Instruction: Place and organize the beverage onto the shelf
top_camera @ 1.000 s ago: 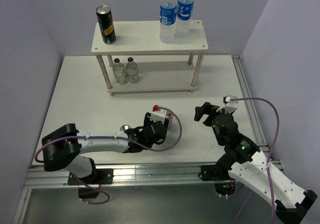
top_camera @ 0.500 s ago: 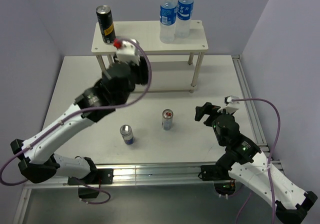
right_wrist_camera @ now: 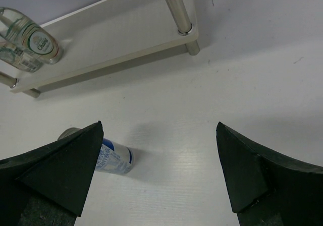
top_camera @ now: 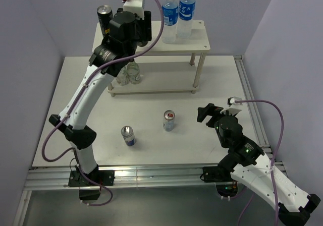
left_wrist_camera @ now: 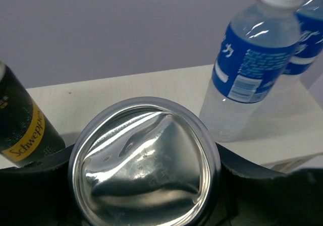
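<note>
Done: black can + 2 water bottles on shelf top.
L gripper: squeezes a can above shelf.
R gripper: wide apart, holds nothing.
To do: 2 short cans on table.

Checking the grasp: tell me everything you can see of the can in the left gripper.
Of the held can only the round end shows, from the left wrist: shiny bare silver metal, dished inward within a raised rim. Black fingers of the left gripper clamp it on both sides. It is over the shelf's top board, between a black yellow-marked can and a blue-labelled water bottle. Its side and colour are hidden.
</note>
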You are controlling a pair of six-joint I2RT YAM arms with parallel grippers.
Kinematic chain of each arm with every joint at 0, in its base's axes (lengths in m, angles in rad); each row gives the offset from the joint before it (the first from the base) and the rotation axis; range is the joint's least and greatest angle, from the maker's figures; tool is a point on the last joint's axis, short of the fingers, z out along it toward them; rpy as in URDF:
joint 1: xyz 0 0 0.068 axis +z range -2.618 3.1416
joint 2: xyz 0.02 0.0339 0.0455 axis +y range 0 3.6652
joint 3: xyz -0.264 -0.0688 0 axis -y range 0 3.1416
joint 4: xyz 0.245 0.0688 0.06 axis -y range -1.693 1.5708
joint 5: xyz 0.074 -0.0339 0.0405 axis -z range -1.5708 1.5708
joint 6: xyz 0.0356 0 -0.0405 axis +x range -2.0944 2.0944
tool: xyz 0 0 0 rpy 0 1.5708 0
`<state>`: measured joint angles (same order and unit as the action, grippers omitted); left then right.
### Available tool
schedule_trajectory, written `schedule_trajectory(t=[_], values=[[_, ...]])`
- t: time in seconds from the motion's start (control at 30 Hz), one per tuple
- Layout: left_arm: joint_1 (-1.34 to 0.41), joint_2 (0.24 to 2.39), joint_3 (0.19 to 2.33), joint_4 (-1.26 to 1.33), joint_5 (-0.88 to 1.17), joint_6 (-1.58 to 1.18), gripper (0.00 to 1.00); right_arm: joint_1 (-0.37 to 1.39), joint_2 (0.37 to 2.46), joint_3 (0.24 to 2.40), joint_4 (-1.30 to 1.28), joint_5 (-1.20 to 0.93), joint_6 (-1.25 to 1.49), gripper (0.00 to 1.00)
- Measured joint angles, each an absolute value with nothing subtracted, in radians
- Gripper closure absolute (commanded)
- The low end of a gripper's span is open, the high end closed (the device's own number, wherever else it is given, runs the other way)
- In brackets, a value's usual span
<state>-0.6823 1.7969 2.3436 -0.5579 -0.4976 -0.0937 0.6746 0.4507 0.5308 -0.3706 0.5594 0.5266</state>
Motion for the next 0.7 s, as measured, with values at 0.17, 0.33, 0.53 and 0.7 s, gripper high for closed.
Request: schedule_trajectory(t=[0.17, 0.33, 0.53, 0.7], values=[[-0.615, 1.881, 2.366, -0.591, -0.456, -0.082, 1.00, 0.675, 0.442, 0.531, -0.371, 0.559, 0.527, 0.00], [-0.537, 1.911, 2.368, -0.596, -0.422, -0.083, 1.00, 0.675, 0.437, 0.531, -0.371, 0.557, 0.527, 0.00], [-0.488, 1.912, 2.368, -0.587, -0.415, -0.086, 1.00, 0.675, 0.436, 0.531, -0.371, 0.557, 0.527, 0.00], [-0.488, 1.924, 2.368, -0.571, -0.411, -0.087, 0.84, 0.675, 0.435, 0.531, -0.371, 0.557, 0.527, 0.00]])
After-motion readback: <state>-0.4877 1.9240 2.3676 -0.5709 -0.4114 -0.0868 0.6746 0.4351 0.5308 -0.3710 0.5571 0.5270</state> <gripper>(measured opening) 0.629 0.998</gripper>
